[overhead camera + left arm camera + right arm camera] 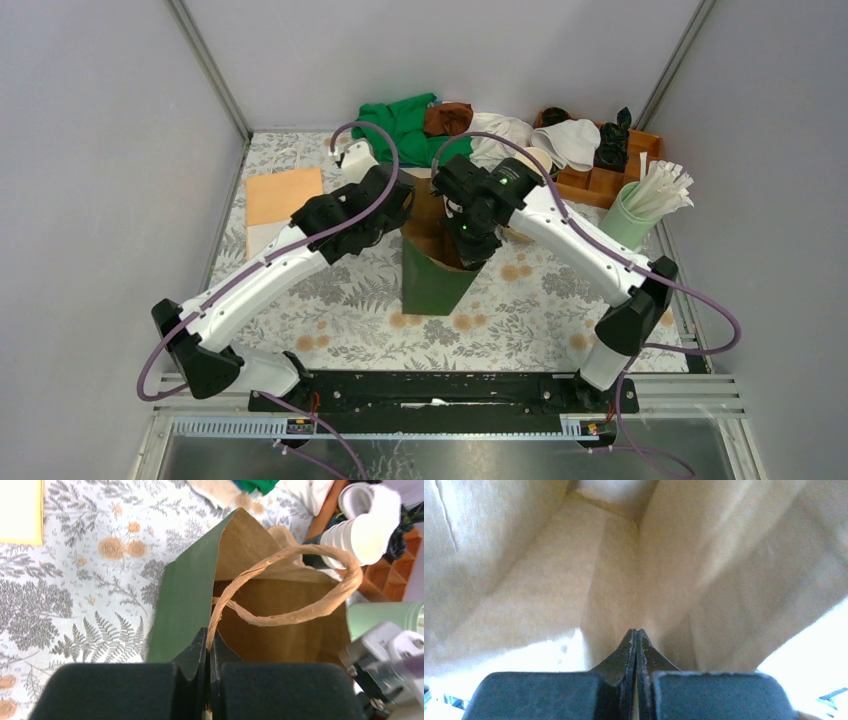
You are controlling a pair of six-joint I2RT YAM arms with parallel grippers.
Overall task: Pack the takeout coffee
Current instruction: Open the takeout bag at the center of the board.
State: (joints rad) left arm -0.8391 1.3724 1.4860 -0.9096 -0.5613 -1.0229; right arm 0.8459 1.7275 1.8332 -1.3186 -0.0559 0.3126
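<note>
A green paper bag with a brown inside stands open mid-table. My left gripper is shut on its left rim. In the left wrist view the gripper pinches the bag where the twisted paper handle is attached. My right gripper reaches into the bag mouth from the right. Its wrist view shows the gripper shut, with brown bag walls all around. I cannot tell if paper lies between its pads. The takeout coffee is hidden.
A stack of cream paper cups and a wooden organiser stand behind the bag on the right. A pale green cup of white sticks is beside them. A green cloth lies at the back. A tan mat is at the left.
</note>
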